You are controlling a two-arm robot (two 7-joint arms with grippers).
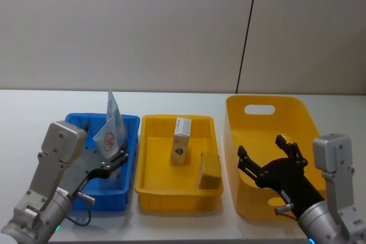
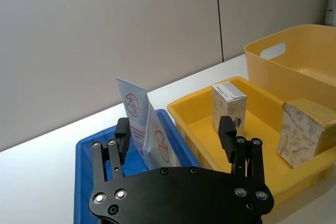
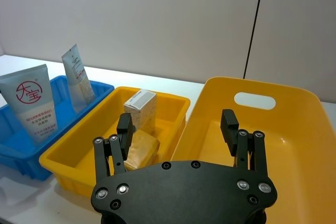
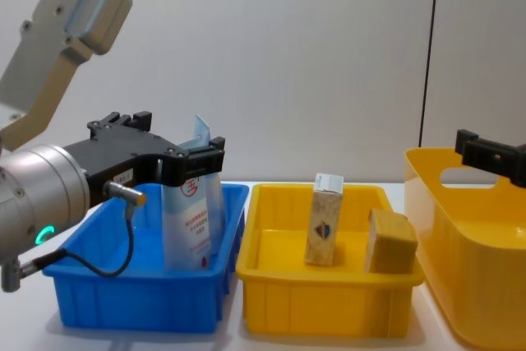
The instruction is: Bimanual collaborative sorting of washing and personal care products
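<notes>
Looks all but sorted: near the table's (image 1: 34,107) left edge, two tubes (image 1: 110,132) upright in the blue bin (image 1: 106,201) by the released left gripper (image 1: 119,159); mid-table, carton (image 1: 181,141) and tan block (image 1: 210,171) in the yellow tray (image 1: 177,198); rightmost, right gripper (image 1: 260,146) splayed over the big yellow bin (image 1: 286,102).

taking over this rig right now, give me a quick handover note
Grippers: the left end effector is open over the blue bin, right by the tubes, gripping nothing. The right end effector is open above the large yellow tub, holding nothing.
Things: both tubes stand in the blue bin. The carton stands upright with the soap block beside it in the middle yellow bin.
Done: all four products sit in bins, grouped by type.
Left: probably little. Likely just withdraw both arms, unless the tubes must move on.
</notes>
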